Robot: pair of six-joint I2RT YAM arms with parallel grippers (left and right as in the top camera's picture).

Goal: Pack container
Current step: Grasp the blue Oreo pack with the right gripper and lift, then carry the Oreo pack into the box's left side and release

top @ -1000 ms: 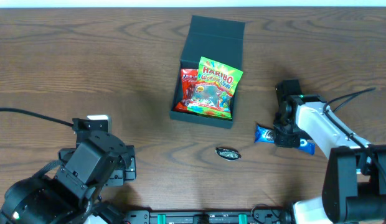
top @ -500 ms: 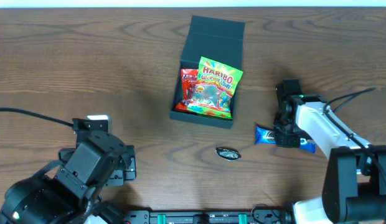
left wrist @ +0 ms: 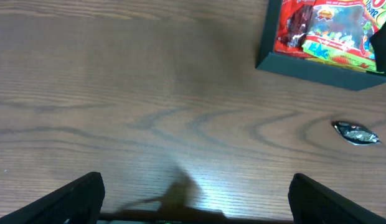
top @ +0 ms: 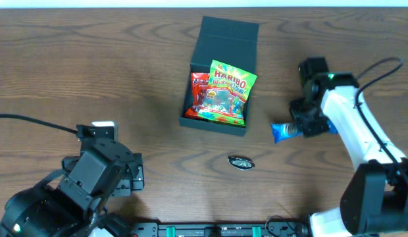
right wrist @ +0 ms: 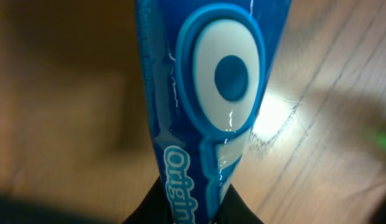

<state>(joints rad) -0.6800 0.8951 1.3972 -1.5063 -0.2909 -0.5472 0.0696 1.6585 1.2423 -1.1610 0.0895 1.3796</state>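
I have the right fingers (top: 308,122) clenched on a glossy blue snack packet (top: 285,131). In the right wrist view the wrapper (right wrist: 213,93) fills the frame, showing a white oval with a blue dot and the start of white lettering, and it is pinched at its lower end. From overhead the packet's free end pokes out to the left, towards the dark teal-black matte square cardboard box (top: 213,126). I cannot tell whether that end touches the brown wood-grain bench (top: 92,72). The box sits far of centre on the bench, just left of the right arm, with its hinged flap lid (top: 229,36) open and standing at the far side. Inside it, a bright green and yellow Haribo bag (top: 229,89) lies tilted over a red snack packet (top: 197,89). A small dark foil-wrapped sweet (top: 241,162) rests on the bench just near of the box, apart from it. The left fingers (left wrist: 78,196) are released, spread wide at the near left, well apart from everything, with only bare bench between them.
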